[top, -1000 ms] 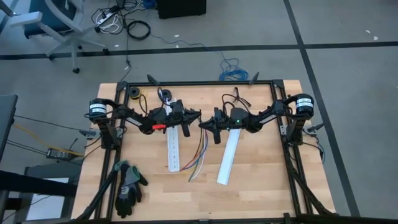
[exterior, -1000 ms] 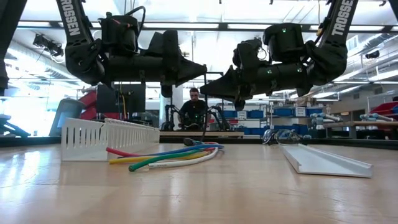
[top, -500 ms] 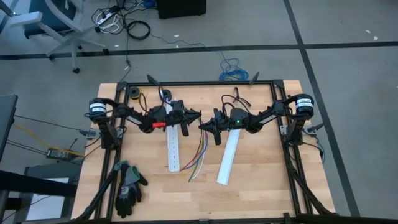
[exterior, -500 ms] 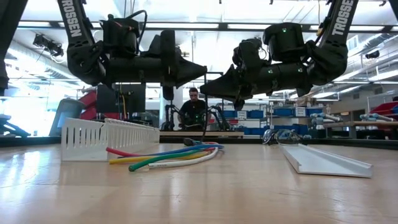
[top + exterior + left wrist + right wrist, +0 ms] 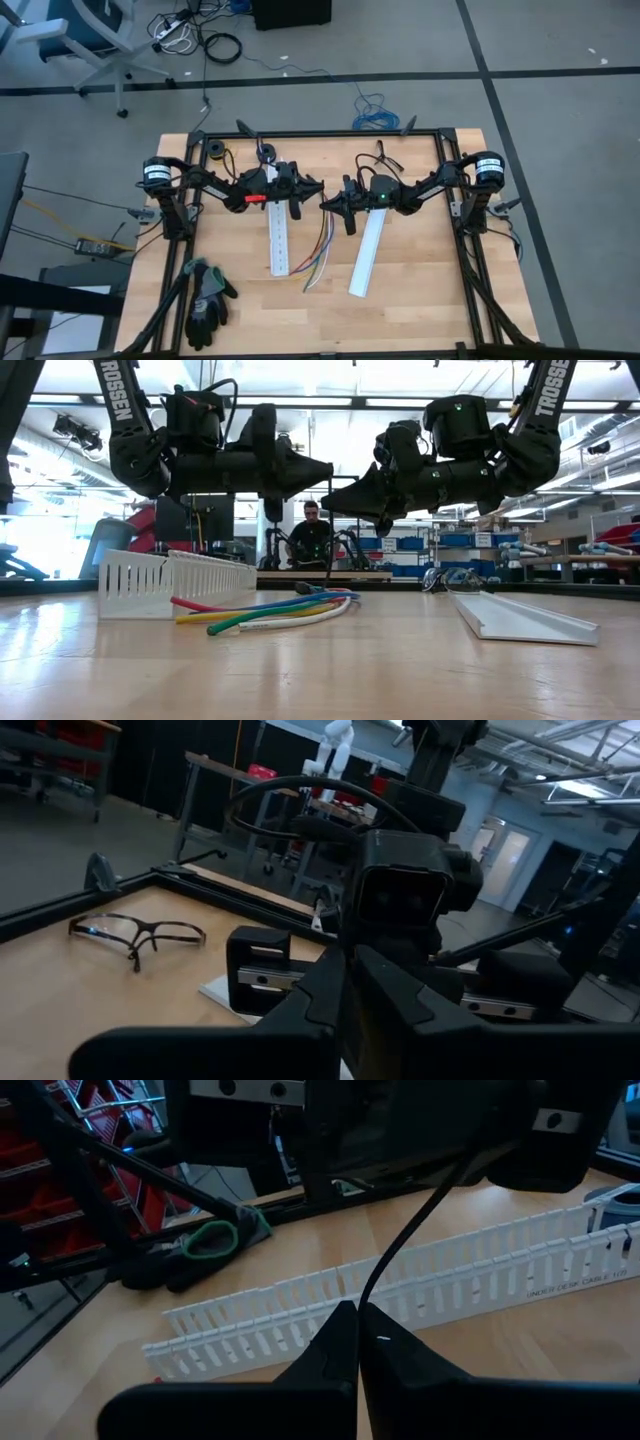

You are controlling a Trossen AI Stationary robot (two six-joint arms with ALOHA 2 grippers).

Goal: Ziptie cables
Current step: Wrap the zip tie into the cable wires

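Little has shifted over the last second: both arms hang in the same pose above the middle of the table (image 5: pixel 420 290), with only a slight settling of the left arm's wrist in the low view.

The left gripper (image 5: pixel 312 187) and right gripper (image 5: pixel 327 199) meet tip to tip, raised well above the cables (image 5: pixel 318 258). The right gripper's fingers (image 5: pixel 345 1342) are pressed together on a thin dark strip (image 5: pixel 410 1230), probably the ziptie, which curves away from their tips. The left gripper's fingers look nearly together, and I cannot tell from the frames whether they also pinch that strip.

The cables lie on the table, fanned out between the perforated white strip (image 5: pixel 279 240) on one side and the plain white channel (image 5: pixel 367 252) on the other, and gathered together at their far end, where the dark strip reaches down to them. Beyond the perforated strip from the cables lies a dark glove (image 5: pixel 207 297).

Judging by this, the task is further on: the tie already reaches down to the bundle, and its tail is held above it, as for pulling it tight.
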